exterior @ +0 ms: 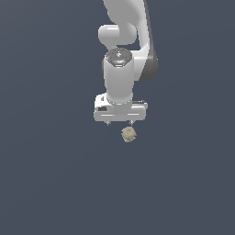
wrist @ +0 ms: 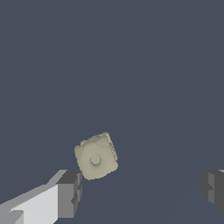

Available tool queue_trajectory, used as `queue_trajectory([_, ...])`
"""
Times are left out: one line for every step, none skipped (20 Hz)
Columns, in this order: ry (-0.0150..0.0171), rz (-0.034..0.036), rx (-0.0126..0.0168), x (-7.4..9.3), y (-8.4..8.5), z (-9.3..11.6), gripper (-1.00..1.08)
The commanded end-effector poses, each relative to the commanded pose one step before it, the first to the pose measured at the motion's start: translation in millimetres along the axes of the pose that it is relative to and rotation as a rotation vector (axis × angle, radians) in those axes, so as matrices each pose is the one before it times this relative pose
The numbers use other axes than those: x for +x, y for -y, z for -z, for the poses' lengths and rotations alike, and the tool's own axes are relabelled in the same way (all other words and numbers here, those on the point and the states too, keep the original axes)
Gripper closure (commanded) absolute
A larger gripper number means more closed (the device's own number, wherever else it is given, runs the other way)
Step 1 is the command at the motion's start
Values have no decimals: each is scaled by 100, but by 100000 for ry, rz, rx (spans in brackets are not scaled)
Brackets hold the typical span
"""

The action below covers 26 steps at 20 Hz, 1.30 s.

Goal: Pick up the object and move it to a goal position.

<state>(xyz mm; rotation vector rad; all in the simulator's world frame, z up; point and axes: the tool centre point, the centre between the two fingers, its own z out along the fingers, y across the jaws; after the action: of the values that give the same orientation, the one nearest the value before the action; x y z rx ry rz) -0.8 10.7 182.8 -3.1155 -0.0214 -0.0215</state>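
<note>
The object (exterior: pixel 129 134) is a small pale beige lumpy chunk lying on the dark grey surface. In the exterior view it sits just below the white gripper (exterior: pixel 120 123), a little toward the exterior view's right of its middle. The gripper's short fingertips (exterior: pixel 108 123) stand wide apart above the surface. In the wrist view the object (wrist: pixel 96 156) lies close to one grey finger pad (wrist: pixel 70 192); the other pad (wrist: pixel 213 189) is far off it. The gripper (wrist: pixel 142 192) is open and holds nothing.
The white arm (exterior: pixel 124 41) rises behind the gripper toward the top of the exterior view. The flat dark grey surface (exterior: pixel 50 174) fills both views, and no other thing shows on it.
</note>
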Motion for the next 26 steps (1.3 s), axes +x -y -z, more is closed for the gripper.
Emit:
queue_trajectory([0,0,0,0,-1,0,-92])
queue_trajectory([21,60,-26,2,8,-8,-92])
queue_trajectory([67,181,-75,6,25,-28,-92])
queue_trajectory([104,284,-116,9,31,-42,-92])
queue_trajectory([146,408,-164,12,50,-62,-92])
queue_trajectory([184,530,-208,15,66,-82,-92])
queue_trajectory([191,575,-218,15,69,-91,-92])
queue_trajectory([148,475,-171,11,58,-77,-92])
queue_trajectory([105,363,-122,6,45,-62,-92])
queue_trajectory([61,240,-73,2,28,-44,-92])
queue_trajectory([21,114,-27,-1,17,-24,-92])
queue_trajectory([-22,-61,24,-3,-11,9,-92])
queue_trajectory([-34,-232,46,7,-25,53,-92])
queue_trajectory([-11,-206,23,11,-30,54,-92])
queue_trajectory([0,0,0,-2,-15,-4,-92])
queue_trajectory([15,265,-30,-13,49,-68,-92])
queue_trajectory([13,446,-39,-28,63,-122,-92])
queue_trajectory([15,638,-51,-42,89,-177,-92])
queue_trajectory([18,837,-64,-56,117,-232,-92])
queue_trajectory([21,1037,-76,-70,145,-287,-92])
queue_trajectory([25,1236,-86,-84,176,-340,-92])
queue_trajectory([29,1423,-95,-98,203,-390,-92])
queue_trajectory([35,1632,-104,-113,236,-443,-92])
queue_trajectory([40,1841,-111,-128,269,-496,-92])
queue_trajectory([43,2044,-114,-143,304,-545,-92])
queue_trajectory([47,2253,-114,-159,340,-596,-92])
